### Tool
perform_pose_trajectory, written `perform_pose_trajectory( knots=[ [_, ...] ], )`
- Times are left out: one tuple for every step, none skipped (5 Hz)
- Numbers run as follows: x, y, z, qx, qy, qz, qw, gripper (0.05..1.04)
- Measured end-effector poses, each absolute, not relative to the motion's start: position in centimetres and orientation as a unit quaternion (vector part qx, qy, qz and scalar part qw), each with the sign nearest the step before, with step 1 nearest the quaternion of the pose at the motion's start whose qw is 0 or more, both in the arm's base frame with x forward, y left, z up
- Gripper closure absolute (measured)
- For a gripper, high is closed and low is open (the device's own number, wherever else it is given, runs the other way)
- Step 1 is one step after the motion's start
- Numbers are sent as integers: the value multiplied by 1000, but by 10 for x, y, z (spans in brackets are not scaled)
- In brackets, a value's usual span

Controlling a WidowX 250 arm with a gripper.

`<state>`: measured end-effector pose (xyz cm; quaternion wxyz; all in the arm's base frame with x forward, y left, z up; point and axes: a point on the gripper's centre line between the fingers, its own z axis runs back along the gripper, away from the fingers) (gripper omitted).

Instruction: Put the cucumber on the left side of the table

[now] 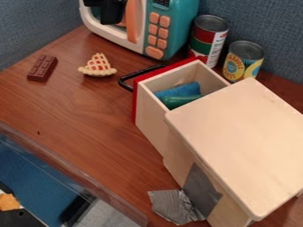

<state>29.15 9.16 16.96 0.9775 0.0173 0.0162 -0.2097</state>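
Observation:
My gripper is at the top edge of the camera view, dark against the front of the toy microwave and far up and left of the open drawer. A green, rounded object that looks like the cucumber lies inside the drawer, against a blue cloth. The cabinet's top partly hides the drawer's inside. Bare brown wood makes up the left side of the table.
A chocolate bar and a pie slice lie at the upper left. The teal microwave and two cans stand behind. The drawer's black handle juts out left, and the wooden cabinet fills the right.

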Motion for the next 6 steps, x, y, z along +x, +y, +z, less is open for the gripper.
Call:
perform_pose_trajectory(
  knots=[
    [292, 92, 161, 11, 29, -206, 978, 83],
    [294, 74, 153, 15, 35, -217, 975, 83],
    [295, 55, 143, 16, 46, -235, 971, 83],
    [294, 36, 135, 18, 52, -253, 966, 83],
    [294, 15, 124, 31, 49, -266, 962, 83],
    [295, -4, 119, 35, 40, -291, 955, 83]
  ],
)
